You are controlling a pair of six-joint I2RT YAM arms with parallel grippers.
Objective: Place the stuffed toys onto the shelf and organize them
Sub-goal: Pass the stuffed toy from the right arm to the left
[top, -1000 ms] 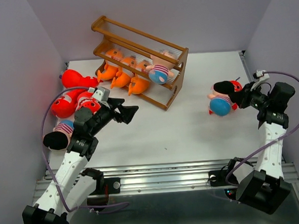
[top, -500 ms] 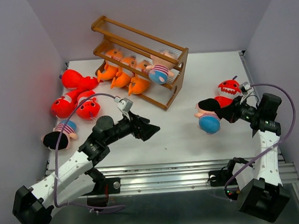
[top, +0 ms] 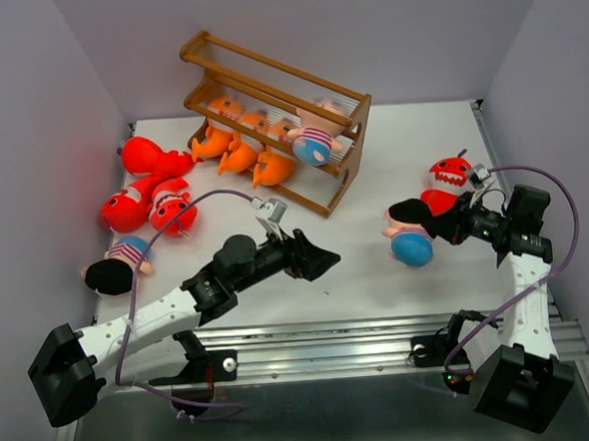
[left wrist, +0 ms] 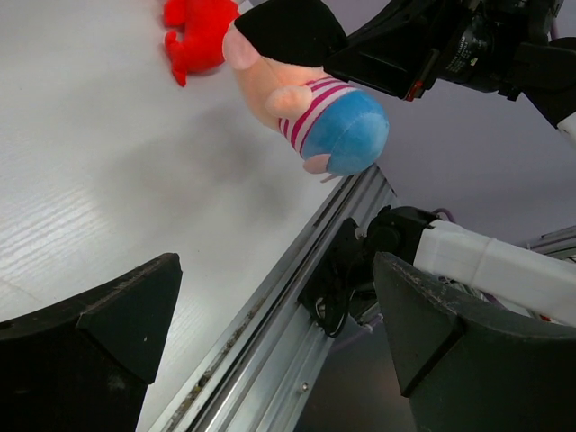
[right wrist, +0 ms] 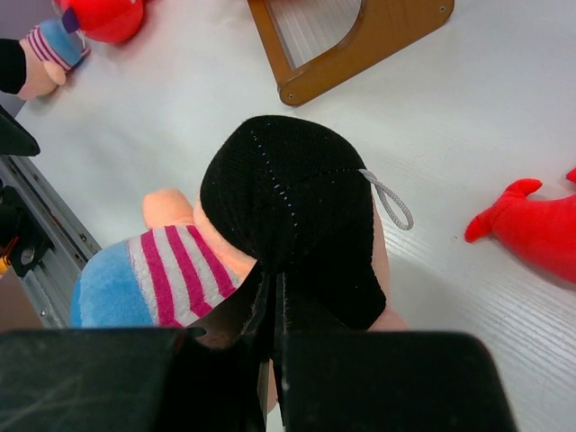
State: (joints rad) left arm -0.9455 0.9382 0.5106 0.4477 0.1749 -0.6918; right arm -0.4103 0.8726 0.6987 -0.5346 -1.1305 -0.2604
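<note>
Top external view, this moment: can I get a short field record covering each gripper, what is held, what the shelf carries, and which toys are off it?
left gripper: open, holding nothing, above bare table
right gripper: shut on the held doll's black hair
held doll: striped shirt, blue trousers, seems lifted off the table
shelf: carries several orange plush and a shelved doll
table, left side: red plush group, lying doll
table, right side: red shark
</note>
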